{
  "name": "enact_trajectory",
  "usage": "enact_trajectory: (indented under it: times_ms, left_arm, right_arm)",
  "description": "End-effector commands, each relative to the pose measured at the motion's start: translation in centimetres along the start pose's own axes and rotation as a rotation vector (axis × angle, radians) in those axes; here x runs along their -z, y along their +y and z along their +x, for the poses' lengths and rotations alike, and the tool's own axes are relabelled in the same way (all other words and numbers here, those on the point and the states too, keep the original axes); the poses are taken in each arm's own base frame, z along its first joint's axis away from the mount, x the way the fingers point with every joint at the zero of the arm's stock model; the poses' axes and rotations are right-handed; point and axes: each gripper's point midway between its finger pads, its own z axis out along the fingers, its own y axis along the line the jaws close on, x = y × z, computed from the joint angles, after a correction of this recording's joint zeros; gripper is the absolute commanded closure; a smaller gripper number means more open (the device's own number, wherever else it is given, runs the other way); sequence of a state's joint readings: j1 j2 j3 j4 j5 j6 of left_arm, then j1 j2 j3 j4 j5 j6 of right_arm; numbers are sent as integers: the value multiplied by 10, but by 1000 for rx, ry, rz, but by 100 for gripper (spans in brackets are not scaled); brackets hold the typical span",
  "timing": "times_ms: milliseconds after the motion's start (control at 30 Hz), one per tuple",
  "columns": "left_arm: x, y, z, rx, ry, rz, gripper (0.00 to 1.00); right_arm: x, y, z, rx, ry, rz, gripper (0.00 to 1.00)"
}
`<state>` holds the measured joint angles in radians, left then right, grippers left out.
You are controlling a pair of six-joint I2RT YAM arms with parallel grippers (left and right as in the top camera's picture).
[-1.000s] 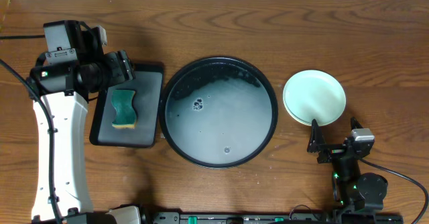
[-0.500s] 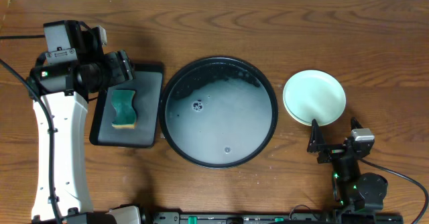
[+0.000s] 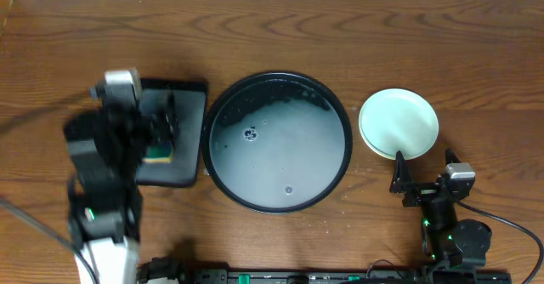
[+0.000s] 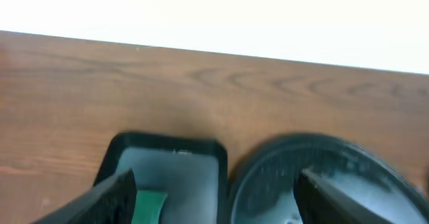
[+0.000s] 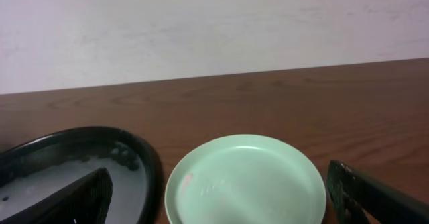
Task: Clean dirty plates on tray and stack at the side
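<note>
Evidently no plate is being washed just now: the tray (image 3: pixel 349 144) sits in the middle of the table (image 3: pixel 280 29) with no plate in it, only a grey soapy film and a few bubbles on its floor. The plates (image 3: pixel 398 122) lie in one pile just beside the tray's right rim, apart from it, with a mint one on top. A pale edge peeks out beneath, but we cannot count the ones under it. We take that spot as the side stack: clear of the wet tray and within the right arm's reach.

The right gripper (image 5: pixel 221 198) hangs well above the table, just in front of the pile. Its fingers are spread wide at either edge of its wrist view and grasp nothing, which suits a plate already set down.

The left gripper (image 4: pixel 216 196) is likewise parted and empty. It hovers over the small rectangular tray (image 3: pixel 190 135), where the sponge (image 4: pixel 150 205) lies between and below its fingers. That tray keeps the wet sponge off the wood. The left arm is blurred in the overhead view, so its exact pose is hard to read. With both grippers empty, we judge that work remains, with the left one next going down to the sponge.
</note>
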<state>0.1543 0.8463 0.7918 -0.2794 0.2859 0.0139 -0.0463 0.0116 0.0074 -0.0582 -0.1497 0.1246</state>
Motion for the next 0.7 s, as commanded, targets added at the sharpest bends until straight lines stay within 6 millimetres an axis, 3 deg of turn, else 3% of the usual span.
enact_trajectory:
  times_ms: [0,167,400,667]
  left_arm:
    - [18,-1,42,-77,-55,-8,24]
    - [31,-7,75,-180,-153,7,24]
    - [39,-4,81,-272,-340,-50,24]
    - [29,3,109,-265,-347,-68,24]
  right_arm:
    - [0,2,1,-9,1,-6,1]
    - [0,2,1,-9,1,-6,1]
    - [0,2,1,-9,1,-6,1]
    - [0,2,1,-9,1,-6,1]
